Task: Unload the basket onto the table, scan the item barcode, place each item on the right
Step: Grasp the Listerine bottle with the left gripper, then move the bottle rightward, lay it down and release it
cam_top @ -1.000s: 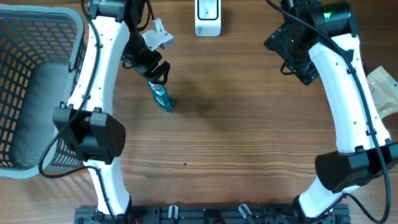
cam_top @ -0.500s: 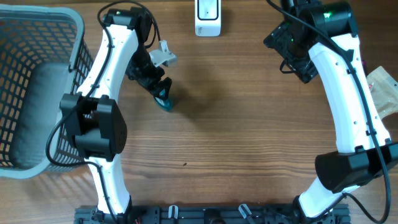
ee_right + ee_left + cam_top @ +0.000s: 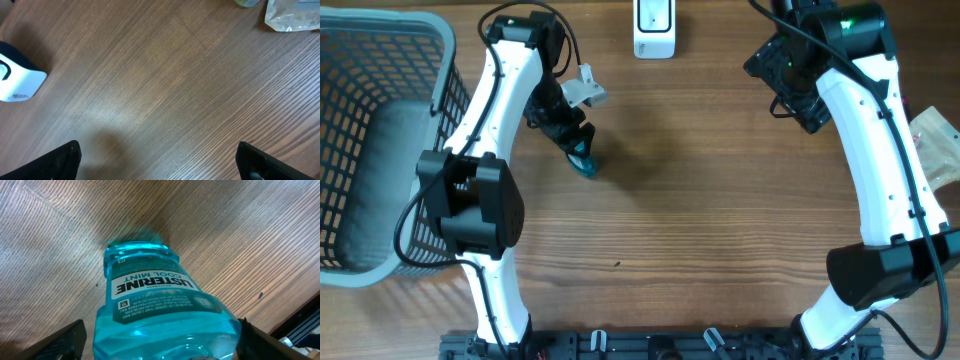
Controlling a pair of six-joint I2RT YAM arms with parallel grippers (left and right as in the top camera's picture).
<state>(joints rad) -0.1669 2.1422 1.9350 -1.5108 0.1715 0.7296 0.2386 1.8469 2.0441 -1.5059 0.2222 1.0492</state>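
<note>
Mouthwash bottle (image 3: pixel 159 305), translucent blue plastic, between left tool (image 3: pixel 161 342) fingers
Stands on brown wooden desk (image 3: pixel 240 240); grasp cannot be told. Right tool (image 3: pixel 157 155) spread wide.

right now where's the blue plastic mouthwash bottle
Overhead view: the blue mouthwash bottle stands on the table left of centre, under the left gripper, between the grey mesh basket and the white scanner.

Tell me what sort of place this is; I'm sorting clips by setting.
Probably a mock shop checkout on a lab bench: a white barcode scanner at the far edge of the wooden table, a grey mesh basket on the left, and a Listerine mouthwash bottle.
</note>
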